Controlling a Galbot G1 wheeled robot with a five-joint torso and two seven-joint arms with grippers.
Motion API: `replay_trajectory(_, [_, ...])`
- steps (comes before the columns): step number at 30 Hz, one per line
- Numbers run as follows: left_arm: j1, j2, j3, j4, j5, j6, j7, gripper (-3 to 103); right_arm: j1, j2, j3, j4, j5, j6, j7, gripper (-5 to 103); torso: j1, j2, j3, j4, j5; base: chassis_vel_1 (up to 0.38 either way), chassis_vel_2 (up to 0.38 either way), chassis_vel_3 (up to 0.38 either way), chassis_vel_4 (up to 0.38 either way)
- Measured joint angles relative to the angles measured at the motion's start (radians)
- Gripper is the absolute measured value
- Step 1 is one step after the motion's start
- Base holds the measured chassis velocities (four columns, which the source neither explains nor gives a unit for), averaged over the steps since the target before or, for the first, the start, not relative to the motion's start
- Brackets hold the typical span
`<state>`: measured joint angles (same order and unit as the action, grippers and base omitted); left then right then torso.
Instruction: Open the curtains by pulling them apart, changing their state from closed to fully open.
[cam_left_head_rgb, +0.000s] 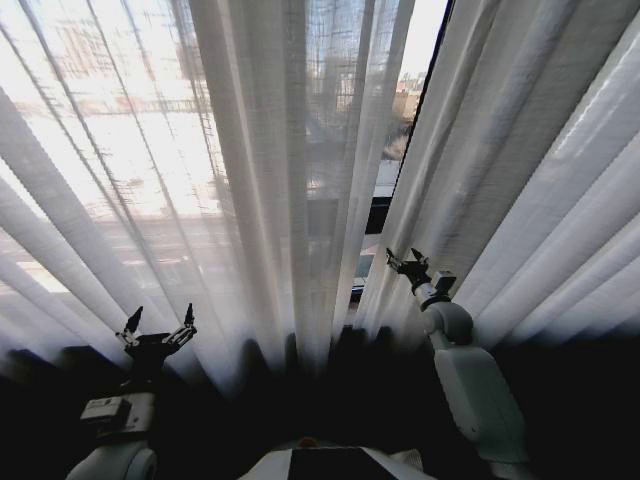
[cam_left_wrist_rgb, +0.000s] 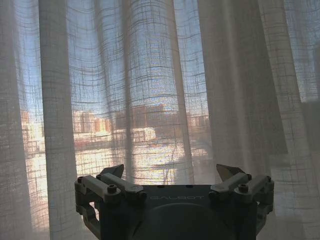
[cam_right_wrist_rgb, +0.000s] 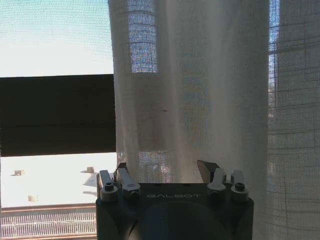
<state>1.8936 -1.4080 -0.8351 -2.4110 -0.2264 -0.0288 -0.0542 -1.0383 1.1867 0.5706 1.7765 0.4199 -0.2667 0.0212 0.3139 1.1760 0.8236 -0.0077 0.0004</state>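
Observation:
The curtains hang as two sheer white pleated panels, a left panel (cam_left_head_rgb: 250, 150) and a right panel (cam_left_head_rgb: 520, 180), with a narrow gap between them near the middle right. My left gripper (cam_left_head_rgb: 158, 325) is open, low in front of the left panel. In the left wrist view it (cam_left_wrist_rgb: 171, 172) faces the pleats (cam_left_wrist_rgb: 150, 90) with nothing between its fingers. My right gripper (cam_left_head_rgb: 405, 262) is open at the inner edge of the right panel. In the right wrist view it (cam_right_wrist_rgb: 162, 170) points at that panel's edge fold (cam_right_wrist_rgb: 190, 90); I cannot tell whether it touches the fabric.
A dark window frame bar (cam_left_head_rgb: 420, 90) runs up through the gap, and a dark crossbar (cam_right_wrist_rgb: 55, 115) shows beside the right panel's edge. Rooftops and buildings lie outside the glass. The floor area below the curtains is in shadow.

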Motion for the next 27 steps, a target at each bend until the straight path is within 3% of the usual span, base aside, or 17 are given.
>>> replay_trajectory(4, [0.001, -0.005, 0.003, -0.005, 0.005, 0.000, 0.000, 100, -0.007, -0.003, 0.003, 0.009, 0.005, 0.003, -0.002, 60, 0.000, 0.000, 0.000, 0.0000, -0.0001, 0.000, 0.000, 0.000, 0.000])
replay_trajectory(10, [0.005, -0.012, 0.001, -0.015, 0.010, 0.000, -0.001, 100, -0.010, -0.004, 0.006, 0.013, 0.010, 0.006, -0.004, 33, 0.000, 0.000, 0.000, 0.0000, -0.0003, 0.000, 0.000, 0.000, 0.000])
replay_trajectory(12, [0.005, -0.014, 0.001, -0.017, 0.011, 0.000, -0.001, 100, -0.009, -0.004, 0.006, 0.013, 0.011, 0.006, -0.004, 33, 0.000, 0.000, 0.000, 0.0000, -0.0003, 0.000, 0.000, 0.000, 0.000])
replay_trajectory(16, [0.006, -0.017, 0.002, -0.025, 0.012, 0.002, -0.001, 100, -0.010, -0.004, 0.007, 0.019, 0.021, 0.007, -0.005, 12, 0.000, 0.000, 0.000, 0.0001, -0.0002, 0.000, 0.000, 0.000, 0.000])
replay_trajectory(21, [0.003, -0.017, 0.002, -0.027, 0.012, 0.005, -0.001, 100, -0.013, -0.005, 0.011, 0.025, 0.029, 0.008, -0.005, 1, 0.000, 0.000, 0.000, 0.0000, -0.0002, 0.000, 0.000, 0.000, 0.000])
replay_trajectory(27, [0.001, -0.017, 0.002, -0.027, 0.012, 0.008, -0.001, 100, -0.016, -0.006, 0.018, 0.030, 0.032, 0.008, -0.005, 0, 0.000, 0.000, 0.000, 0.0001, -0.0002, 0.000, 0.000, 0.000, 0.000])
